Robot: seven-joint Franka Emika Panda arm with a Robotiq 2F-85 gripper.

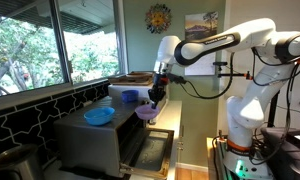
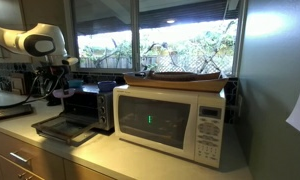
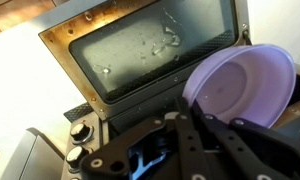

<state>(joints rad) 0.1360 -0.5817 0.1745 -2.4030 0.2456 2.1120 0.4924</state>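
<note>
Dark finger links of the gripper point(image 3: 195, 118) fill the bottom of the wrist view. They are clamped tight on the near rim of a purple bowl point(image 3: 245, 85), which tilts up to their right. The bowl's inside shows smooth and bare, so it looks empty.

Just beyond the bowl lies the lowered door point(image 3: 155, 50) of a toaster oven point(image 1: 85, 145), its glass pane facing up inside a brass-coloured frame. Two knobs point(image 3: 82, 130) of the oven front show at the lower left. In an exterior view the gripper hangs from the white arm point(image 1: 215, 45), and the bowl is held in the air above the far side of the open door, touching nothing else.

I judge the step in hand to be the carry: the bowl is gripped and lifted, and not yet set on anything. Any set-down from here calls for levelling the bowl first. It also calls for keeping the bowl's edge off the door frame and letting the jaws part only once the base is supported.

A blue bowl point(image 1: 99, 116) sits on top of the oven, near the purple one but apart from it; what it holds cannot be told. Behind stands a white microwave point(image 2: 170, 120) on the counter point(image 2: 120, 157), door shut, with a flat wooden-looking tray point(image 2: 185, 77) on top. The tray's contents are too small to make out, and the oven's cavity shows only as a dark opening.
</note>
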